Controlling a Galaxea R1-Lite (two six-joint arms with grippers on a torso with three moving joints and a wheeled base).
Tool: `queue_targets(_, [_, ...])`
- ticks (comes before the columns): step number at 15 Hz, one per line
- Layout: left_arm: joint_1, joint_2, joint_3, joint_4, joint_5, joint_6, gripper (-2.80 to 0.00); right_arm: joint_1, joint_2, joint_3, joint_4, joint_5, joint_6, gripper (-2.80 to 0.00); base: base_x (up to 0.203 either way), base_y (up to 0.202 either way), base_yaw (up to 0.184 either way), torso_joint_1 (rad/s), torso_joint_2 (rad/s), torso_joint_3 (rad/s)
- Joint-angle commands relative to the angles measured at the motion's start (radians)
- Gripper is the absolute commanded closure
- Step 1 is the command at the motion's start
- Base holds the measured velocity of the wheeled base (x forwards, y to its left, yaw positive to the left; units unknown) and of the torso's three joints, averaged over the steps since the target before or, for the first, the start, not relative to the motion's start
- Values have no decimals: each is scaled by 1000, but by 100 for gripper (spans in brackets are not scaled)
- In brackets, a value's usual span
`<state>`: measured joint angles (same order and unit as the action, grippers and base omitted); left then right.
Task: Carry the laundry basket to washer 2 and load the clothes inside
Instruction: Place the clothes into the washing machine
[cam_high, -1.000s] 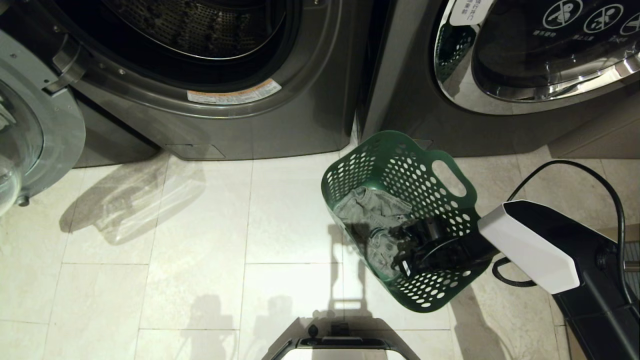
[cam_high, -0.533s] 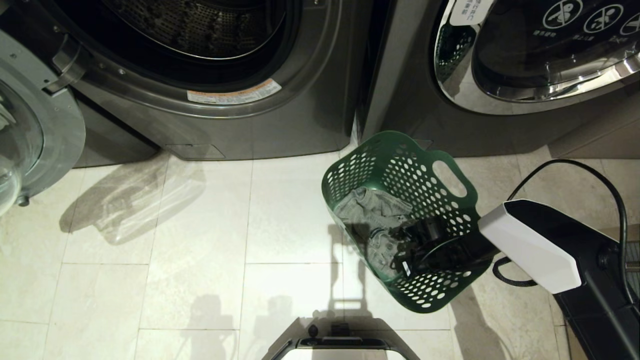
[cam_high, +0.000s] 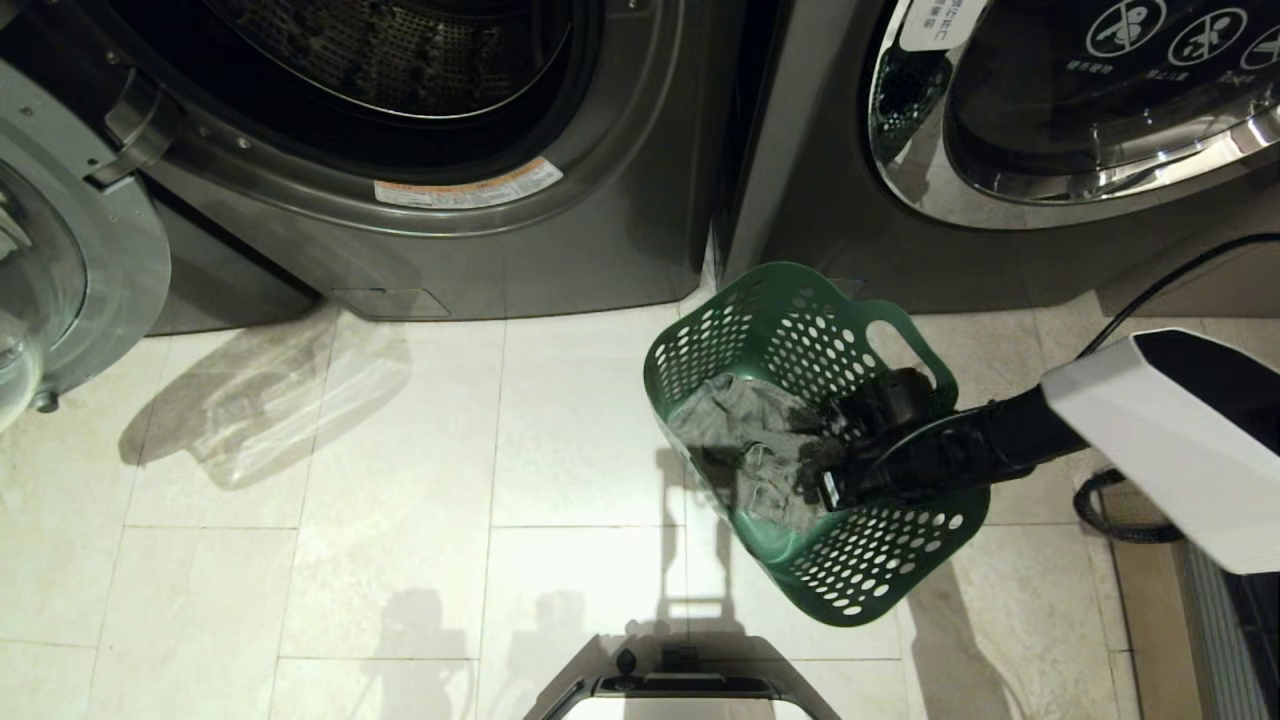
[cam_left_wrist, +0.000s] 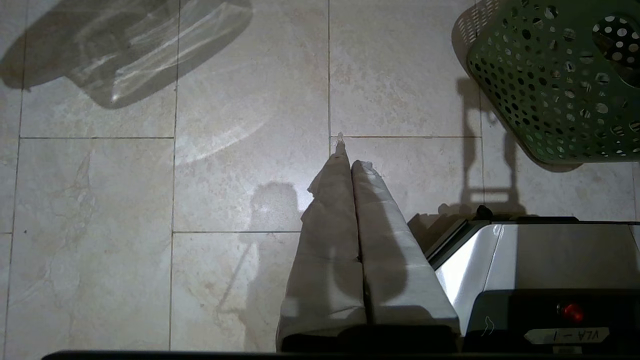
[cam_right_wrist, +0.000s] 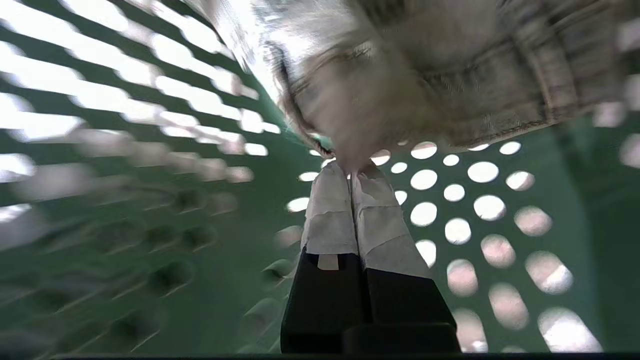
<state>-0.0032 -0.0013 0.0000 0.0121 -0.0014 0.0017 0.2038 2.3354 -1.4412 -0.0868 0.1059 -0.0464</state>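
Observation:
The green perforated laundry basket (cam_high: 722, 335) stands on the tiled floor in front of the gap between two washers. Grey clothes (cam_high: 745, 420) lie in it. My right gripper (cam_high: 815, 468) reaches down into the basket from the right and is shut on a bunched fold of the grey clothes (cam_right_wrist: 450, 75), which hangs from its taped fingertips (cam_right_wrist: 352, 167) against the basket wall (cam_right_wrist: 150, 215). My left gripper (cam_left_wrist: 347, 155) is parked over bare floor, shut and empty, with the basket (cam_left_wrist: 560, 90) off to one side. Which machine is washer 2 I cannot tell.
The left washer (cam_high: 400, 100) shows its steel drum, and its round door (cam_high: 60, 250) swings open at far left. The right washer's door (cam_high: 1080, 100) is closed. My base (cam_high: 680, 690) sits at the near edge. A black cable (cam_high: 1110, 500) loops from my right arm.
My right arm has risen and swung toward the basket's far side. The grey clothes have lifted and bunched up with the gripper.

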Motion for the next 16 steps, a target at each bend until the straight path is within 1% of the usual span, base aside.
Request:
queue_targets(1, [0,-2,2,0,0,0,0,0,-146,41,8,12,12,0,0,0,0,0,0,0])
queue_targets(4, [0,-2,2,0,0,0,0,4,-288,110,17,27,45,0,0,0,0,0,0,0])
queue_targets(8, [0,-2,2,0,0,0,0,59,-431,225,18,24,78,0,0,0,0,0,0,0])
queue_targets(11, [0,-2,2,0,0,0,0,82,-429,270,13,3,82,0,0,0,0,0,0,0])
queue_targets(14, [0,-2,2,0,0,0,0,79,-328,260,12,-3,95,0,0,0,0,0,0,0])
queue_targets(15, [0,-2,2,0,0,0,0,78,-283,246,10,-11,97,-280,0,0,0,0,0,0])
queue_targets(16, [0,-2,2,0,0,0,0,77,-238,214,6,-25,99,-280,0,0,0,0,0,0])
